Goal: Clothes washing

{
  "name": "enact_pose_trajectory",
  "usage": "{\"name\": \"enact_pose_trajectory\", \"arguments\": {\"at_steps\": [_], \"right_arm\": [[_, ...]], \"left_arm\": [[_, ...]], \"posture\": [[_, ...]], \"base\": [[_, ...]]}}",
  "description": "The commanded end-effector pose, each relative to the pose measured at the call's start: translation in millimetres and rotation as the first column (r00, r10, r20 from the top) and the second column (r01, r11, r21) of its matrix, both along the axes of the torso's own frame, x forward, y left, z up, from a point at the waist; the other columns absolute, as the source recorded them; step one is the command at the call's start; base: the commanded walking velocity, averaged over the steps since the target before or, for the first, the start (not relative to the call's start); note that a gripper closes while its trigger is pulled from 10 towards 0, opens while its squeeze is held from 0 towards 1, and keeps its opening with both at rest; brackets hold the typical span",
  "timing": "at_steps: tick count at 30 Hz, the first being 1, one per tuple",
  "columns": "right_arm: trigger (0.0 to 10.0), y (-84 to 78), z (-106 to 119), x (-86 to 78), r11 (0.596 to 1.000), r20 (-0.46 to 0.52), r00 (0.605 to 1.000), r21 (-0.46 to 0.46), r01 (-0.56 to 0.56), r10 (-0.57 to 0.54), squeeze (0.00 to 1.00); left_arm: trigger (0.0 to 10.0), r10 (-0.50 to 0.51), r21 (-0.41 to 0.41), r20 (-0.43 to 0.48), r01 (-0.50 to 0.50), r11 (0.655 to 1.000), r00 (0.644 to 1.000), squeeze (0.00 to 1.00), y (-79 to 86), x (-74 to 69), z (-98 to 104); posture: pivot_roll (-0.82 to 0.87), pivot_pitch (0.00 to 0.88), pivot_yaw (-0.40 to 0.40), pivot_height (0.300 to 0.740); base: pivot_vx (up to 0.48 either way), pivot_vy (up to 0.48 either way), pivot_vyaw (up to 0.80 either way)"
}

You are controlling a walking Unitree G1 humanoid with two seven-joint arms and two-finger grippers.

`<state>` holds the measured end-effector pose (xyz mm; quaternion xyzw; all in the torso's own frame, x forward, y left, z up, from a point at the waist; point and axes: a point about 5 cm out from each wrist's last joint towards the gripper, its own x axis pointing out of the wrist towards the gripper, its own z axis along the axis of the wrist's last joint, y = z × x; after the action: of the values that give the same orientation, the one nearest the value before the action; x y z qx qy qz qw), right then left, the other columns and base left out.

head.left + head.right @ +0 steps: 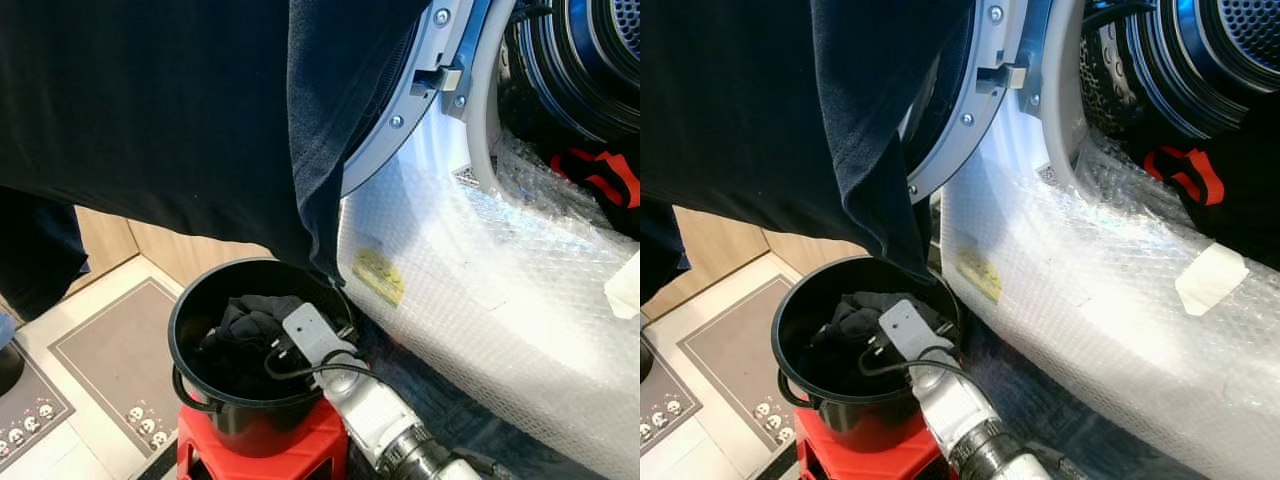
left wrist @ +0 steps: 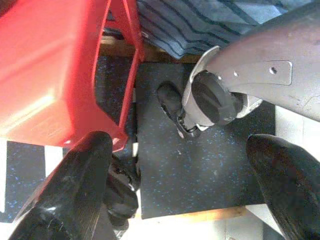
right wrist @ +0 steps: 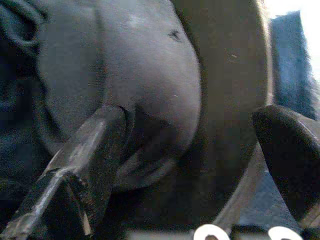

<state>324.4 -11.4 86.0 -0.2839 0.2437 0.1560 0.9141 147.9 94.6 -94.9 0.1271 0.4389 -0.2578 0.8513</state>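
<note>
A black bucket [image 1: 185, 310] stands on a red stool [image 1: 300, 445] before the washing machine. Dark clothes [image 1: 240, 325] lie inside it. My right arm reaches down into the bucket from the lower right. In the right wrist view my right gripper [image 3: 187, 125] is open, with one finger [image 3: 95, 145] pressed against the dark clothes [image 3: 125, 65] by the bucket wall. A large navy garment [image 1: 200, 120] hangs over the open machine door [image 1: 420, 90]. A red-and-black garment [image 1: 600, 175] lies at the drum's mouth. My left gripper [image 2: 177, 145] hangs idle and open beside the stool [image 2: 50, 65].
The washer front [image 1: 480, 290] is covered in bubble wrap and bears a yellow sticker [image 1: 378, 275]. The drum [image 1: 590, 50] is open at the upper right. A grey mat [image 1: 110, 360] lies on the floor to the left. My own foot [image 2: 210, 100] stands on dark flooring.
</note>
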Motion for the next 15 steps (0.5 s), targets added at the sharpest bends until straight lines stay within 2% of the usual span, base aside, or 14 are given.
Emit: {"name": "enact_pose_trajectory", "arguments": {"at_steps": [1,3,4,8,9,10,11,12,13,14,15], "right_arm": [[10.0,65.9,25.9,-15.8,0.988,0.005,0.994,0.112,-0.105,0.105,0.00],[10.0,75.3,32.6,-17.4,0.976,0.030,0.990,0.169,-0.138,0.135,0.00],[10.0,82.0,35.8,-20.3,0.966,0.009,0.989,0.213,-0.148,0.150,0.00],[10.0,88.0,39.2,-22.4,0.958,0.021,0.985,0.233,-0.170,0.170,0.00],[7.9,101.8,45.0,-30.4,0.925,0.044,0.967,0.284,-0.255,0.253,0.00],[7.9,101.8,45.0,-30.4,0.925,0.044,0.967,0.284,-0.255,0.253,0.00],[9.1,113.8,54.1,-39.1,0.872,0.101,0.936,0.342,-0.351,0.338,0.00],[10.0,117.3,56.3,-43.0,0.850,0.110,0.925,0.365,-0.379,0.365,0.00],[10.0,121.8,58.6,-48.2,0.827,0.120,0.910,0.384,-0.411,0.397,0.00],[10.0,121.8,58.6,-48.2,0.827,0.120,0.910,0.384,-0.411,0.397,0.00],[10.0,125.2,61.3,-51.4,0.809,0.141,0.897,0.390,-0.440,0.420,0.00]], "left_arm": [[10.0,0.031,0.070,-0.237,-0.015,0.997,0.971,0.00,18.8,-67.3,-23.5],[10.0,0.032,0.069,-0.238,-0.016,0.997,0.971,0.00,18.6,-67.8,-23.6],[10.0,0.033,0.068,-0.239,-0.017,0.998,0.970,0.00,18.2,-68.5,-23.7],[10.0,0.033,0.067,-0.239,-0.018,0.998,0.970,0.00,17.9,-69.0,-23.7],[10.0,0.033,0.066,-0.241,-0.018,0.998,0.970,0.00,17.5,-70.1,-23.9],[10.0,0.033,0.066,-0.241,-0.018,0.998,0.970,0.00,17.5,-70.1,-23.9],[10.0,0.035,0.065,-0.243,-0.019,0.998,0.969,0.00,17.1,-70.9,-24.0],[10.0,0.035,0.064,-0.244,-0.020,0.998,0.969,0.00,16.9,-71.2,-24.0],[10.0,0.037,0.064,-0.244,-0.022,0.998,0.969,0.00,16.9,-71.5,-24.1],[10.0,0.037,0.064,-0.244,-0.022,0.998,0.969,0.00,16.9,-71.5,-24.1],[10.0,0.038,0.063,-0.245,-0.024,0.998,0.969,0.00,16.8,-71.6,-24.1]], "posture": [[0.07,0.190,-0.104,0.740],[0.07,0.191,-0.105,0.740],[0.07,0.195,-0.105,0.740],[0.07,0.199,-0.106,0.740],[0.07,0.204,-0.106,0.740],[0.07,0.204,-0.106,0.740],[0.08,0.208,-0.108,0.740],[0.08,0.209,-0.109,0.740],[0.08,0.209,-0.109,0.740],[0.08,0.209,-0.109,0.740],[0.07,0.208,-0.110,0.740]], "base": [[0.000,0.000,0.00],[0.000,0.000,0.00],[0.000,0.000,0.00],[0.000,0.000,0.00],[0.000,0.000,0.00],[0.000,0.000,0.00],[0.000,0.000,0.00],[0.000,0.000,0.00],[0.000,0.000,0.00],[0.000,0.000,0.00],[0.000,0.000,0.00]]}}
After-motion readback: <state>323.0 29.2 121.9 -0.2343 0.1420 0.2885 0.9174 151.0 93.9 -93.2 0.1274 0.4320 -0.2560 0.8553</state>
